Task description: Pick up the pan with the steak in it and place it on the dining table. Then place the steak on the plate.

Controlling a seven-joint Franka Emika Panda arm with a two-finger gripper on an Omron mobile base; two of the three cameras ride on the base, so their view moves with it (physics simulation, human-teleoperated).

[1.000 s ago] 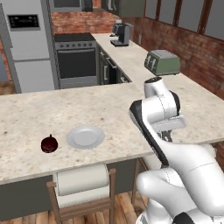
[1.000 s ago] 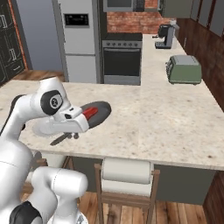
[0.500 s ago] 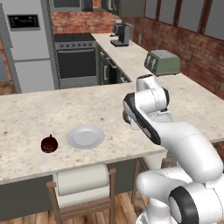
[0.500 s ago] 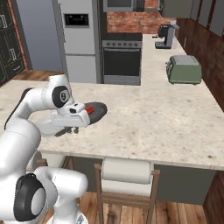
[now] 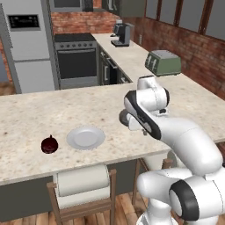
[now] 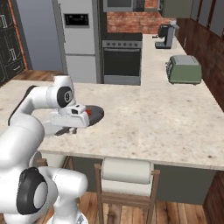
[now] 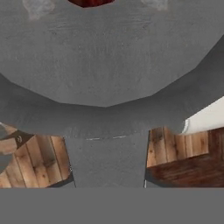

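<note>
Pincer (image 6: pixel 65 124) grips the pan (image 6: pixel 89 114) handle; from it I can't see the plate (image 5: pixel 85 138).

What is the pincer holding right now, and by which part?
The pan, gripped by its handle, with the steak in it.
</note>
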